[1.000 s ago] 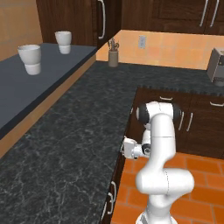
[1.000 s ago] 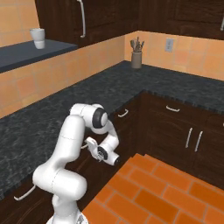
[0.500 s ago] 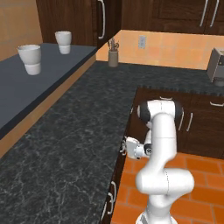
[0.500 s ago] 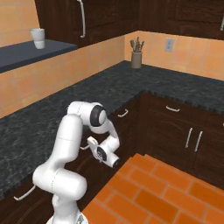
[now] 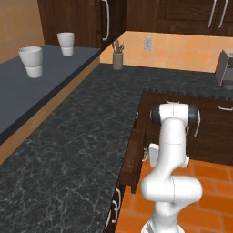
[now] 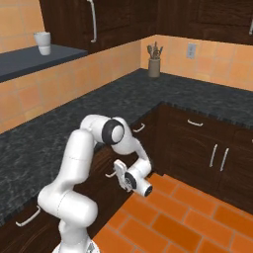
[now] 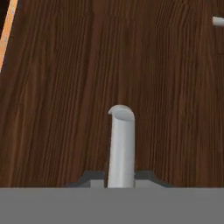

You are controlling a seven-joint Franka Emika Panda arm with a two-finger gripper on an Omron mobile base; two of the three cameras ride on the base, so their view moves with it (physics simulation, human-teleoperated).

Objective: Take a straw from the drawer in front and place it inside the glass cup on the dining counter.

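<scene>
The drawer (image 5: 135,154), flush with the cabinet fronts a second ago, now stands out from under the counter's (image 5: 68,154) front edge, its side wall exposed in the left base view. The gripper (image 7: 121,177), jaws wide a second ago, is now closed on the handle (image 7: 121,144). The hand has drawn back from the cabinet face toward the tiled floor (image 6: 163,217).
</scene>
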